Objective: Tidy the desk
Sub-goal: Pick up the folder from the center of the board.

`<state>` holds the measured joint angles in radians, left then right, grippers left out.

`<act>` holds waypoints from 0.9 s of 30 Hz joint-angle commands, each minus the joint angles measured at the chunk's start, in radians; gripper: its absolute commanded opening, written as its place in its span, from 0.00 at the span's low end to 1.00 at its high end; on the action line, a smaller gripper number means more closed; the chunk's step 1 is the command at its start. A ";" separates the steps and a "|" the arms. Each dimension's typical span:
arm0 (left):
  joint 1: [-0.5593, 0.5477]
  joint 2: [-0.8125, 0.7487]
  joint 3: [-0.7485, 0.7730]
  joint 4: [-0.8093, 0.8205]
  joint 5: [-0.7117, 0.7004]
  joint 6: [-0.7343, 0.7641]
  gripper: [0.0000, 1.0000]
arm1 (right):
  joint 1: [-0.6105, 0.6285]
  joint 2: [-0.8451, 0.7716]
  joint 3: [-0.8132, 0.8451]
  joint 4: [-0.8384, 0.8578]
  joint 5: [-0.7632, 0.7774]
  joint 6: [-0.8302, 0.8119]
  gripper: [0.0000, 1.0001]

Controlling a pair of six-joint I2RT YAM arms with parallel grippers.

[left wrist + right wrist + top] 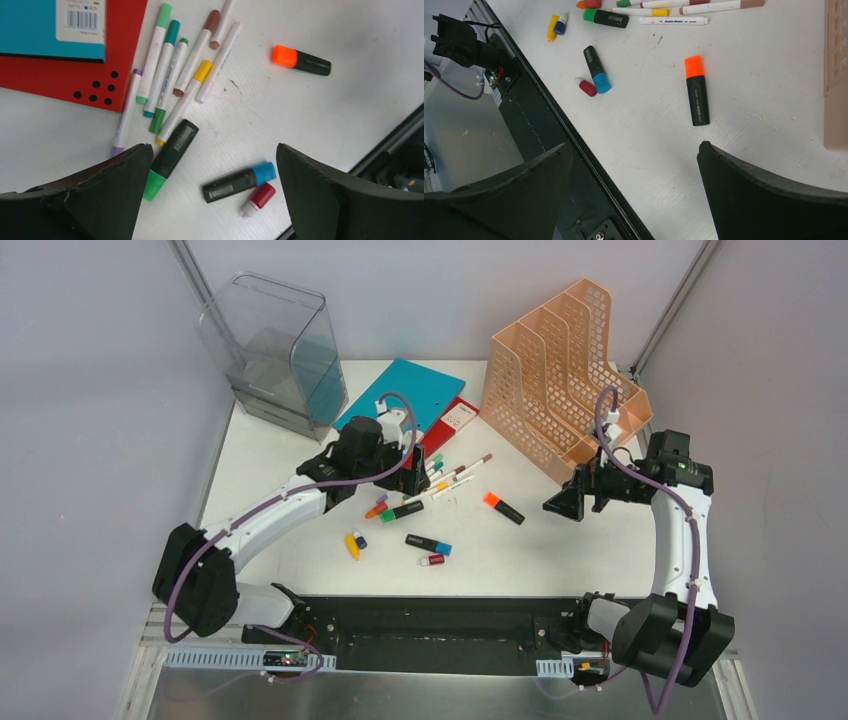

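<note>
I see the white worktop (560, 560) spreading ahead of both arm bases, its black rail (430, 635) along the near edge. My left claw (212, 149) hangs released, gripping nothing, over a green-capped marker (170, 157) and a blue-capped marker (239, 181), with a fan of thin pens (170, 75) just beyond. My right claw (634, 147) is spread wide and empty too, above the worktop near an orange highlighter (697, 92). A peach file rack (560, 390) and a clear bin (275, 355) stand at the far side.
</note>
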<state>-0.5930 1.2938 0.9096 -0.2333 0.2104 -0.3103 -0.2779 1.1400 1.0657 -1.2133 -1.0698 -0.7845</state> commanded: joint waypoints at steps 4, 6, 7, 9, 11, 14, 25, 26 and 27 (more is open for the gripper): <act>-0.033 0.167 0.165 -0.022 -0.203 0.134 0.97 | 0.025 -0.027 -0.008 0.065 0.057 0.021 1.00; -0.033 0.199 0.176 -0.017 -0.238 0.127 0.97 | 0.034 -0.032 -0.013 0.076 0.068 0.030 1.00; -0.033 0.209 0.177 -0.005 -0.257 0.116 0.96 | 0.037 -0.033 -0.017 0.083 0.074 0.034 1.00; -0.032 0.223 0.154 0.051 -0.308 0.065 0.96 | 0.047 -0.035 -0.018 0.089 0.089 0.041 1.00; -0.027 0.229 0.117 0.107 -0.353 -0.003 0.97 | 0.058 -0.035 -0.020 0.095 0.096 0.043 1.00; -0.010 0.217 0.056 0.202 -0.355 -0.107 0.97 | 0.072 -0.038 -0.025 0.104 0.100 0.052 1.00; 0.189 0.280 -0.193 0.683 -0.146 -0.579 0.80 | 0.098 -0.062 -0.045 0.140 0.124 0.078 1.00; 0.198 0.300 -0.195 0.711 -0.136 -0.604 0.78 | 0.099 -0.064 -0.047 0.142 0.125 0.079 1.00; 0.203 0.320 -0.198 0.743 -0.129 -0.626 0.77 | 0.100 -0.065 -0.049 0.145 0.125 0.081 1.00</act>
<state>-0.4103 1.5612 0.7208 0.2668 -0.0093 -0.7555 -0.1871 1.1034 1.0237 -1.1099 -0.9459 -0.7124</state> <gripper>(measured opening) 0.794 0.996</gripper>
